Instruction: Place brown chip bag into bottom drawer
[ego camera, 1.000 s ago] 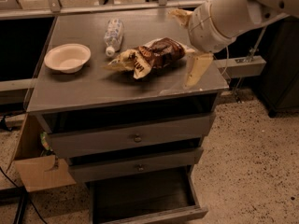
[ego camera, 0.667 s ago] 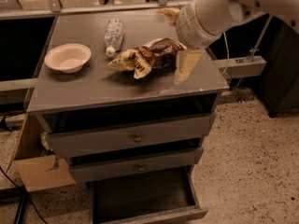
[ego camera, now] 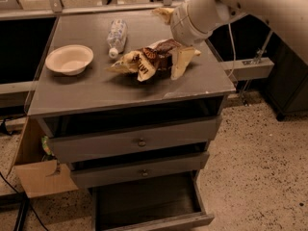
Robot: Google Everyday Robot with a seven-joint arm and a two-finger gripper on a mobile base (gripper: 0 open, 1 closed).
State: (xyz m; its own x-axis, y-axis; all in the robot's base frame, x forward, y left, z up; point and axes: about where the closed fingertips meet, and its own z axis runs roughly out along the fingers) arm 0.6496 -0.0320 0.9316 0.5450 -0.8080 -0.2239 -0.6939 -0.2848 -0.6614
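Observation:
The brown chip bag (ego camera: 142,61) lies crumpled on the cabinet top (ego camera: 91,93), right of centre. My gripper (ego camera: 166,44) reaches in from the upper right and is open. One cream finger (ego camera: 180,61) hovers above the bag's near right end and the other finger (ego camera: 162,13) sticks out behind it. The bag's right end lies below them. The bottom drawer (ego camera: 150,221) is pulled out below and shows a dark interior.
A white bowl (ego camera: 69,59) sits at the left of the cabinet top. A clear plastic bottle (ego camera: 117,36) lies at the back, left of the bag. The two upper knobbed drawers (ego camera: 140,142) stand slightly ajar. A cardboard box (ego camera: 38,174) sits on the floor at the left.
My gripper has moved left across the cabinet top, from the right edge to above the right end of the bag. The bag has stayed in place.

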